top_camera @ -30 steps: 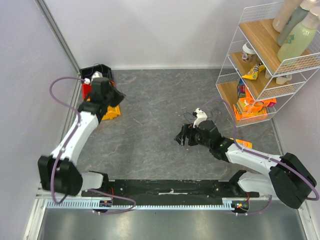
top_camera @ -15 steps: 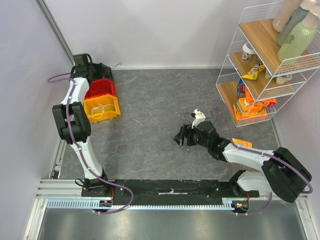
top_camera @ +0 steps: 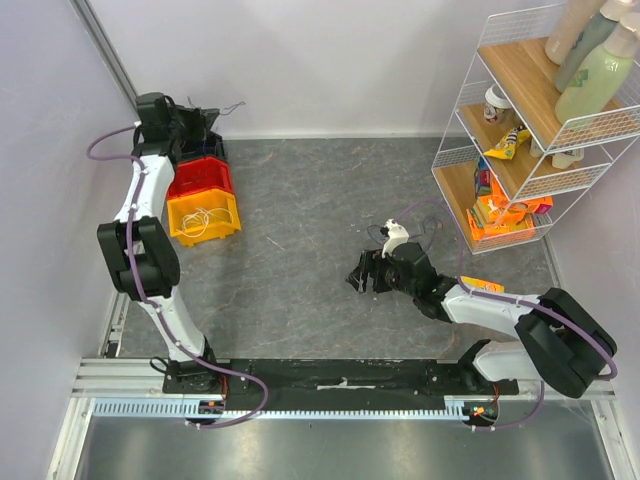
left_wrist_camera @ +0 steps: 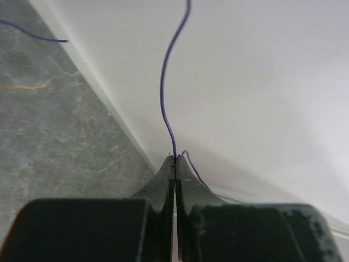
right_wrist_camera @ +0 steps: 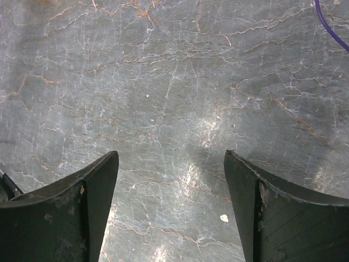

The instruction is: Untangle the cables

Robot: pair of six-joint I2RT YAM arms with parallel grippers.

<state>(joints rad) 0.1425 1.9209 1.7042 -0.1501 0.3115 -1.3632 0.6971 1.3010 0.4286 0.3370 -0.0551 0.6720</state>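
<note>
My left gripper (top_camera: 207, 119) is at the far left by the back wall, above the stacked bins. In the left wrist view its fingertips (left_wrist_camera: 175, 159) are shut on a thin dark purple-blue cable (left_wrist_camera: 163, 82), which rises from the tips in front of the white wall; its free end shows in the top view (top_camera: 232, 104). A white cable (top_camera: 205, 217) lies coiled in the yellow bin (top_camera: 229, 222). My right gripper (top_camera: 362, 275) is open and empty low over the grey floor, with its jaws wide apart in the right wrist view (right_wrist_camera: 172, 164).
A red bin (top_camera: 200, 178) sits behind the yellow one. A white wire shelf rack (top_camera: 520, 130) with bottles and packets stands at the right. An orange tag (top_camera: 483, 287) lies by the right arm. A purple strand (right_wrist_camera: 330, 24) crosses the right wrist view's top corner.
My left arm has swung up and back from over the bins to the back wall, with the purple cable now trailing from its tips. The right arm has barely moved.
</note>
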